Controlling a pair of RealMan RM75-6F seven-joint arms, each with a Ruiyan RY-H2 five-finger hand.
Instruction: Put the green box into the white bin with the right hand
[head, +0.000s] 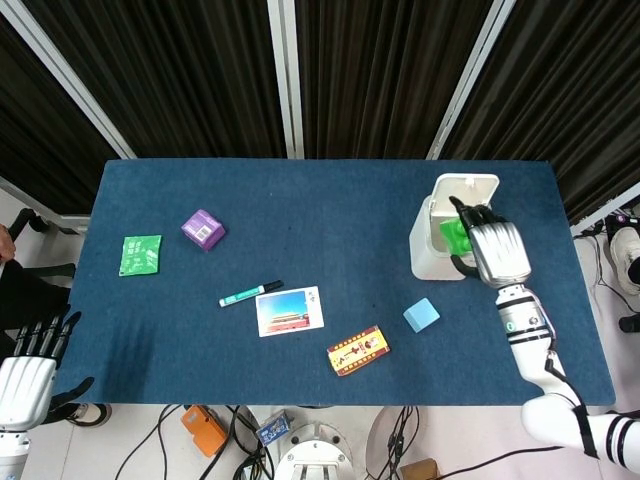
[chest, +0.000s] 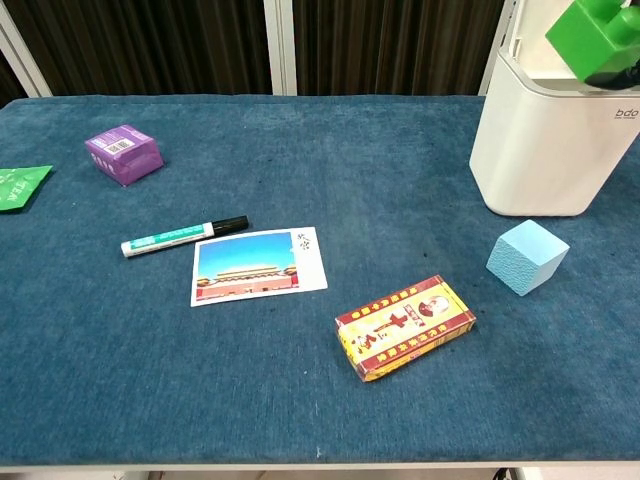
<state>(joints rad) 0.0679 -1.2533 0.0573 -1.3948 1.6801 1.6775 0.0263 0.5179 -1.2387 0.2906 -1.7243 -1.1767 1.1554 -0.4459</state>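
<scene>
Green box being let go over the open white bin, near the bench's right edge.
The bench (head: 330, 200) has bare cloth mid-top; the white bin (head: 432, 255) stands right; the right hand (head: 490, 248) is releasing the green box (chest: 595, 38) above its mouth; the left hand (head: 28, 370), fingers spread and holding nothing, hangs off the left edge.

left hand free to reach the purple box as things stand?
Probably yes. The left hand hangs open off the table's near left corner, and the purple box sits in the open; only the flat green packet lies near the path.

blue table (head: 330, 200), white bin (head: 432, 250), marker (head: 250, 293), postcard (head: 289, 311)
</scene>
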